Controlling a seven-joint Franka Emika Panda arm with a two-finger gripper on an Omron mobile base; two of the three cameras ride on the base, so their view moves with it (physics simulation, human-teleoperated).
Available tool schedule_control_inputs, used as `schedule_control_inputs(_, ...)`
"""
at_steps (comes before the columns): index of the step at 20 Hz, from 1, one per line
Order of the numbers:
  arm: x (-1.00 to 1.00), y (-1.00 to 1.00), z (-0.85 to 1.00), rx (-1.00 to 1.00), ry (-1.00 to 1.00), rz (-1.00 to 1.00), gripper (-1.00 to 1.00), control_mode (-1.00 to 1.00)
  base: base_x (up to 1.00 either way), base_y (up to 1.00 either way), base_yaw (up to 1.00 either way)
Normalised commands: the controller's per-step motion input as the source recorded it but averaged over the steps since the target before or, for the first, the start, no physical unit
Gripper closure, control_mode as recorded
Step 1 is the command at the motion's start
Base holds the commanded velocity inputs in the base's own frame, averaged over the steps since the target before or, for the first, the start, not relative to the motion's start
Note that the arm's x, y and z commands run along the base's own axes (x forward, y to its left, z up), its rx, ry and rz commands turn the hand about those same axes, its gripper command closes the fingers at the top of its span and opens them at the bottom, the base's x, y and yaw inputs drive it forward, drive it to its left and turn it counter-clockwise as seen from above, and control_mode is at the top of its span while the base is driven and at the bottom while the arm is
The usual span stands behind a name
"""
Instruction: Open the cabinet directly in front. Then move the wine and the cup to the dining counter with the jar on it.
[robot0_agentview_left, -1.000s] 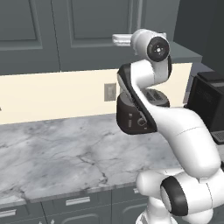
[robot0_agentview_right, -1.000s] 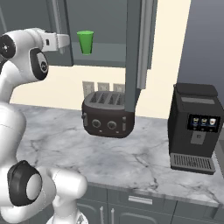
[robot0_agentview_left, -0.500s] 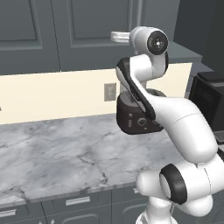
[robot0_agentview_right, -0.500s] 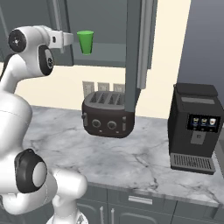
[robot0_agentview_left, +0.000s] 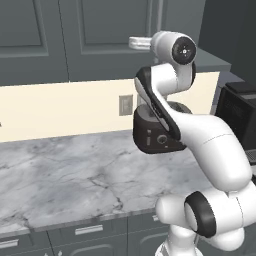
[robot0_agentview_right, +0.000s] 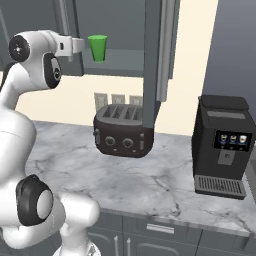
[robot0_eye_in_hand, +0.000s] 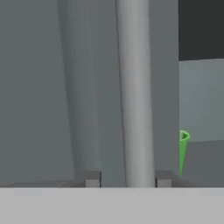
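Observation:
The dark grey cabinet has its right door swung open. Its other door is shut, with the long silver bar handle straight ahead in the hand view. My gripper straddles that handle. The right fingertip lies against the bar and the left fingertip stands a little off it. The green cup stands on the cabinet shelf, just past my gripper, and peeks out beyond the door edge as the cup. The wine, the jar and the dining counter are out of view.
A black toaster sits on the marble counter under the cabinet. A black coffee machine stands at the right. The open door's own handle hangs above the toaster. Grey drawers run below the counter edge.
My hand has reached forward and up to the cabinet handle. The fingers are still open around the bar.

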Motion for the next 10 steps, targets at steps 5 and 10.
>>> schedule_control_inputs(5,-0.46,0.62,0.2,0.01,-0.09,-0.02,1.0,-1.0,0.0,0.0,0.0)
schedule_control_inputs(10,-0.59,0.98,0.25,0.01,-0.01,-0.03,1.0,-1.0,0.0,0.0,0.0)
